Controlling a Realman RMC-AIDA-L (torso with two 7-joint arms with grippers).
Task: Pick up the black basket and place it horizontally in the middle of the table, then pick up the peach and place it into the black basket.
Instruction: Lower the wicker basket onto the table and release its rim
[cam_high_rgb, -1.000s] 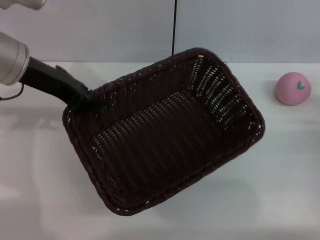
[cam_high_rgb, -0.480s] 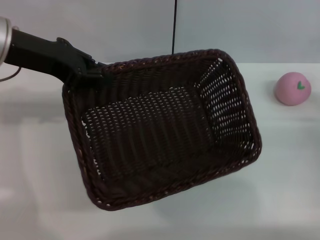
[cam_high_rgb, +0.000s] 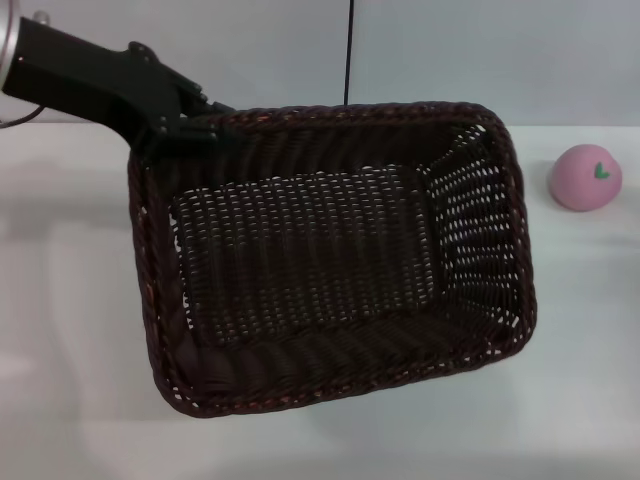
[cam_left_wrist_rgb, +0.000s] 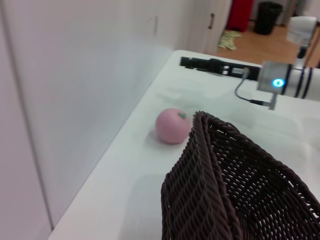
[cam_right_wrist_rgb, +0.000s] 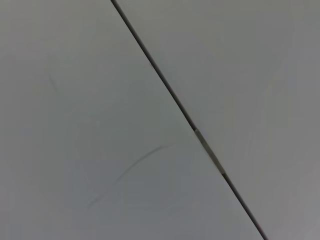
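Note:
The black basket (cam_high_rgb: 330, 255) fills the middle of the head view, its long side nearly level across the white table (cam_high_rgb: 590, 340). My left gripper (cam_high_rgb: 192, 128) is shut on the basket's rim at its far left corner. The pink peach (cam_high_rgb: 585, 177) lies on the table to the right of the basket, apart from it. In the left wrist view the basket's braided rim (cam_left_wrist_rgb: 220, 190) is close up and the peach (cam_left_wrist_rgb: 173, 126) lies beyond it. My right gripper is out of the head view; its arm (cam_left_wrist_rgb: 280, 82) shows far off in the left wrist view.
A pale wall (cam_high_rgb: 480, 50) with a dark vertical seam (cam_high_rgb: 349, 50) stands right behind the table's far edge. The right wrist view shows only a grey surface with a dark seam (cam_right_wrist_rgb: 190, 125).
My left gripper has swung the basket clockwise, from tilted diagonally to nearly level, and moved up toward the far edge. The peach has not moved.

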